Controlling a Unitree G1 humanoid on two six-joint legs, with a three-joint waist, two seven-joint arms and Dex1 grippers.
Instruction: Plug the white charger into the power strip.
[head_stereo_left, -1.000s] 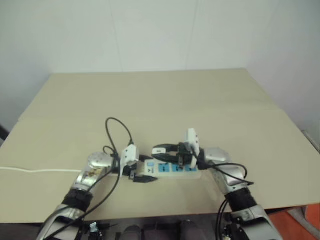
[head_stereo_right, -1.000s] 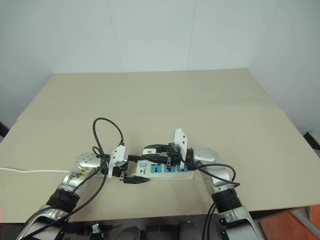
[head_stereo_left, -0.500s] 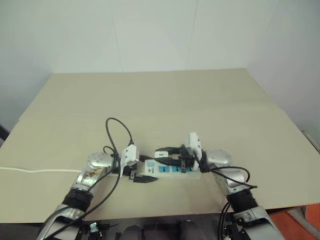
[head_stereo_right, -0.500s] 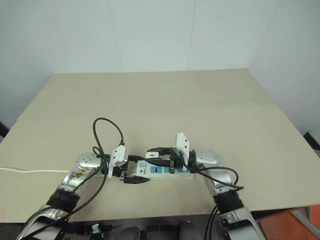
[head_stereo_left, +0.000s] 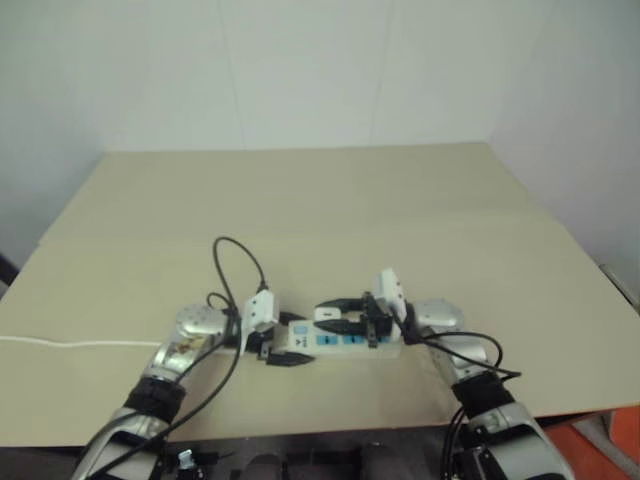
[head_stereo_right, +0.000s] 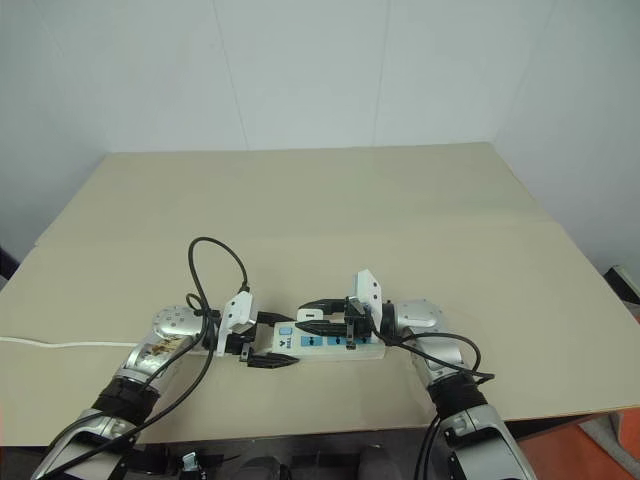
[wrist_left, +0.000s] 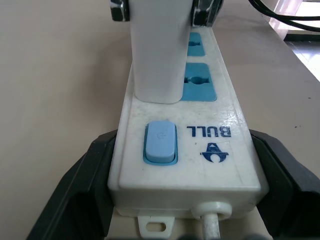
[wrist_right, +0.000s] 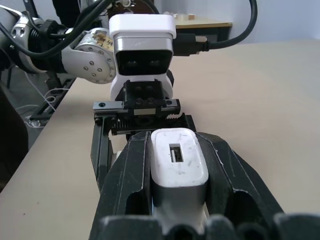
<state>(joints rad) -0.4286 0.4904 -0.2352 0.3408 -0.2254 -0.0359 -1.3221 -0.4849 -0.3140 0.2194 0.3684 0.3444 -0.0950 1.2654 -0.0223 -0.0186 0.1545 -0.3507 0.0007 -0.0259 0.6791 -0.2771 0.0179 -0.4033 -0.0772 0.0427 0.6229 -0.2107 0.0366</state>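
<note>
The power strip (head_stereo_right: 322, 342) lies flat on the tan table (head_stereo_right: 330, 215), close to its near edge, between the two arms. The left gripper (head_stereo_right: 262, 345) has its black fingers spread wide, one on each long side of the strip's switch end; the left wrist view shows them flanking that end, though contact with the casing cannot be confirmed. That same view gives detail the head views lack: the blue switch (wrist_left: 160, 142), the printed brand mark, the thin white cord (wrist_left: 211, 223) leaving the end, and two uncovered blue socket faces (wrist_left: 200, 82) beside the white charger (wrist_left: 159, 47), which stands upright on the strip with its base down on the socket next to the switch. How deep it sits cannot be judged. The right gripper (wrist_right: 178, 170) is clamped tight on the charger, a finger on each side; the right wrist view shows the charger's top face with a small rectangular port, and beyond it the left arm's white camera block (wrist_right: 142, 42). The head views show the wider layout: a black cable (head_stereo_right: 215, 270) looping above the left wrist, and the cord running off toward the table's left edge.
</note>
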